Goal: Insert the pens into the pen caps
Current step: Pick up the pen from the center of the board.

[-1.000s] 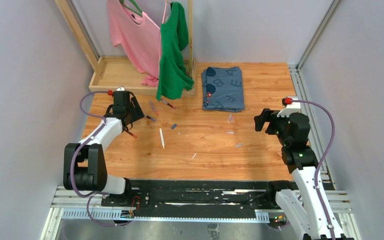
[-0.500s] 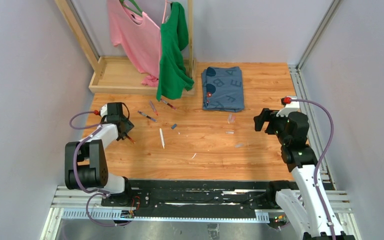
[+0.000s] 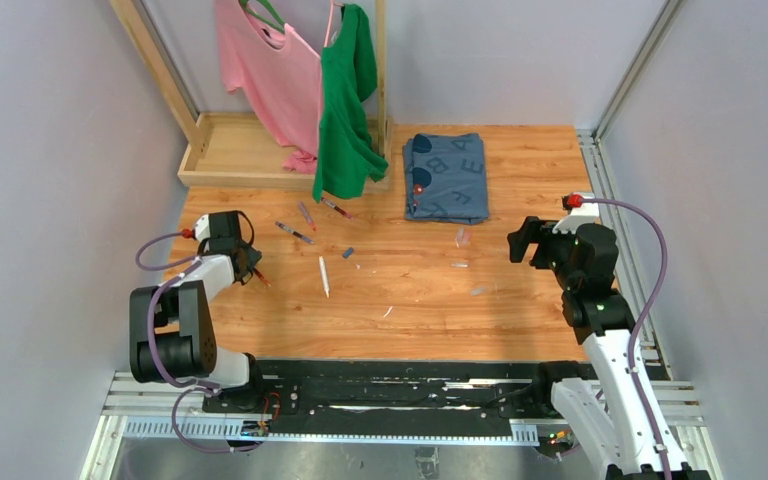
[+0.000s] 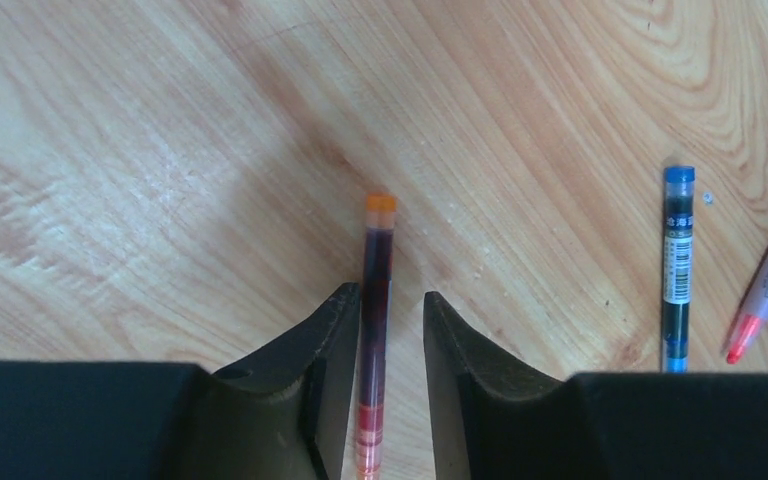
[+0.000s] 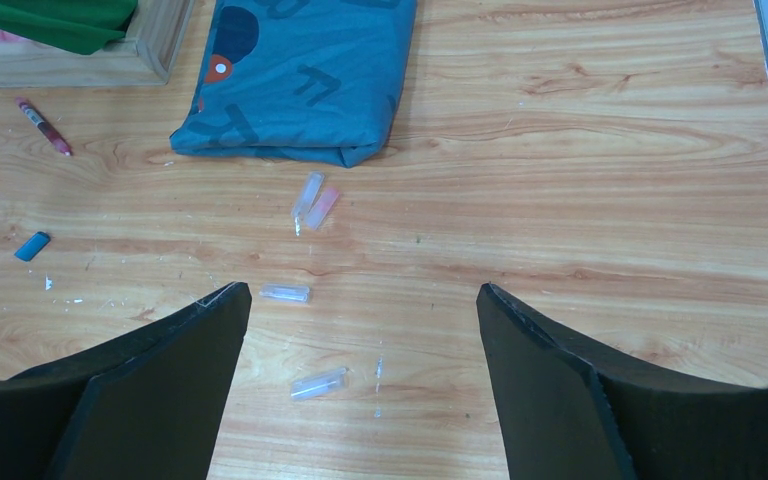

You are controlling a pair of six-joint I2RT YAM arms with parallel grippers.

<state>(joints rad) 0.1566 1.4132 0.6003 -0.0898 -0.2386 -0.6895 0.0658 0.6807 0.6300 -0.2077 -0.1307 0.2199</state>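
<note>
My left gripper (image 4: pixel 390 295) is low over the table at the left, its jaws narrowed around a dark red pen (image 4: pixel 375 262) with an orange end. The left finger touches the barrel; a thin gap shows at the right finger. In the top view this gripper (image 3: pixel 245 265) covers most of that pen (image 3: pixel 261 278). A blue-black pen (image 3: pixel 293 232), a purple pen (image 3: pixel 306 214), a red pen (image 3: pixel 335 207) and a white pen (image 3: pixel 324 276) lie nearby. A blue cap (image 3: pixel 348 252) and clear caps (image 5: pixel 286 293) (image 5: pixel 318 383) (image 5: pixel 307 200) lie mid-table. My right gripper (image 5: pixel 362 290) hovers wide open above the caps.
A folded blue cloth (image 3: pixel 446 176) lies at the back centre. A wooden rack base (image 3: pixel 230 150) with a pink shirt and a green shirt (image 3: pixel 345 100) stands at the back left. A small white sliver (image 3: pixel 387 312) lies near the front.
My left arm has drawn back toward the near left and come down over the dark red pen, and its jaws have narrowed around it. The right arm has not moved.
</note>
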